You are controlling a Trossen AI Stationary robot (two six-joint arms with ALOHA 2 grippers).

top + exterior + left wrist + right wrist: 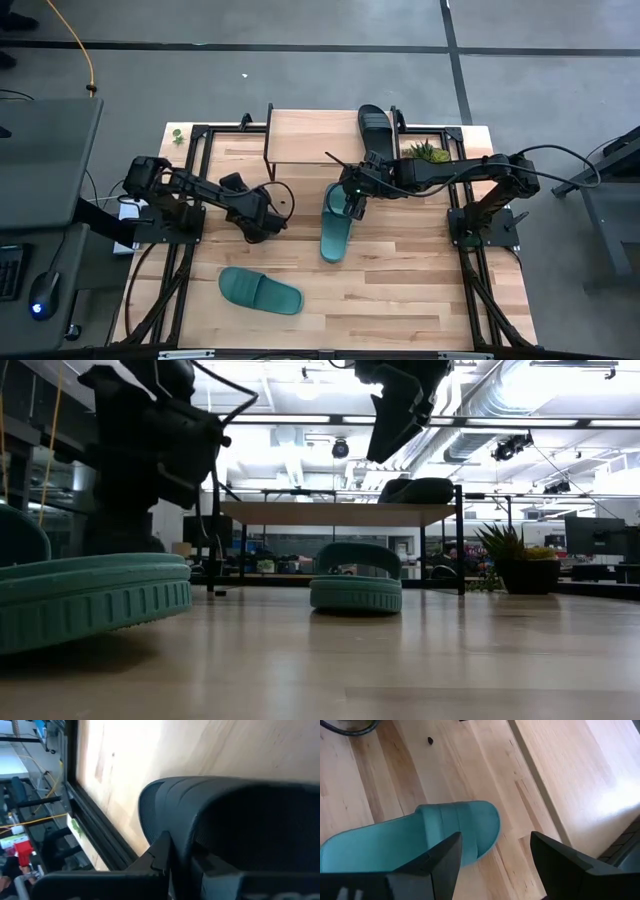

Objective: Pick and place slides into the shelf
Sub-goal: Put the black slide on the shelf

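1. The big wooden table fills the middle of the high view.
2. The shelf stands at the top middle of the table. It has a light wood top and thin black legs. In the low view it stands far back in the middle.
3. The left arm comes in from the left of the high view. The left gripper is low over the table, left of the middle. Its fingers are pressed together. In the left wrist view they seem to pinch the edge of the strap of the second black slide, which fills most of that picture.
4. The right arm comes in from the right of the high view. The right gripper hangs over the top end of the middle teal slide. Its fingers are spread wide. The rounded end of that slide lies below them. In the low view the gripper is up in the air and does not touch the slide.
5. The lower teal slide lies flat at the lower left of the table, well apart from both grippers. In the low view it sits big at the left edge.
6. The black slide on the shelf lies on the right part of the shelf top.
7. A small green plant sits just right of the shelf.
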